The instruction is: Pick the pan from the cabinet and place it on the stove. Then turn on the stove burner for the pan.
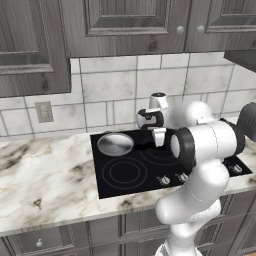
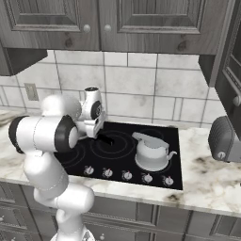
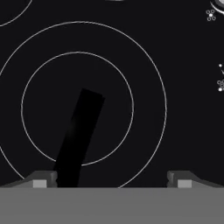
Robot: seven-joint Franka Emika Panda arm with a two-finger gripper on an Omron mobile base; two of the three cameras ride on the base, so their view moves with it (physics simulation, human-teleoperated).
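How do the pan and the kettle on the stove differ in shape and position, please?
The pan is flat and shallow, while the kettle is tall and domed with a spout. The pan sits on a rear burner at the far end of the stove from the kettle. The pan's long black handle lies flat; the kettle's handle arches over its lid. Both are silvery metal.

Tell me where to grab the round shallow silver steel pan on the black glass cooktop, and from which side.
Grip the long black handle, not the bowl. The pan is round, wide and shallow, while its handle is a narrow straight bar lying low over the cooktop. Probably best from above, with the open gripper straddling its width.
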